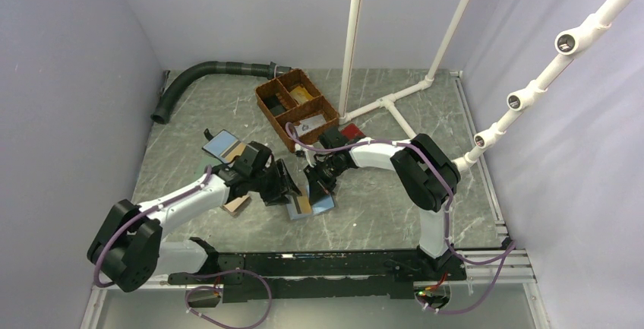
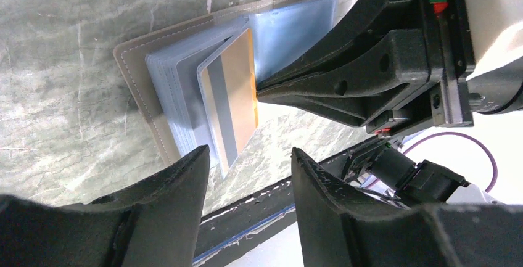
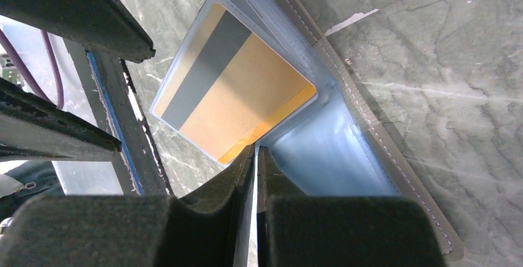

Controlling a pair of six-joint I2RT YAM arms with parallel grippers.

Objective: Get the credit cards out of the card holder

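Note:
The card holder (image 1: 322, 203) lies open on the table, taupe outside (image 2: 137, 73) and light blue inside (image 3: 336, 150). A tan credit card (image 2: 237, 85) with a grey stripe sticks out of a clear sleeve, over the holder's edge; it also shows in the right wrist view (image 3: 247, 91). My right gripper (image 3: 255, 151) is shut on the thin pale-blue edge of a sleeve leaf, right beside the card. Its fingers (image 2: 345, 85) reach in from the right. My left gripper (image 2: 250, 154) is open and empty, just left of the card. In the top view the left gripper (image 1: 291, 188) and the right gripper (image 1: 317, 183) meet over the holder.
A brown divided tray (image 1: 267, 101) stands at the back, with a red wallet (image 1: 351, 131) beside it. A blue wallet with a tan panel (image 1: 225, 146) lies behind my left arm, and a tan piece (image 1: 236, 206) under it. A black hose (image 1: 199, 76) and white pipes (image 1: 395, 102) lie behind.

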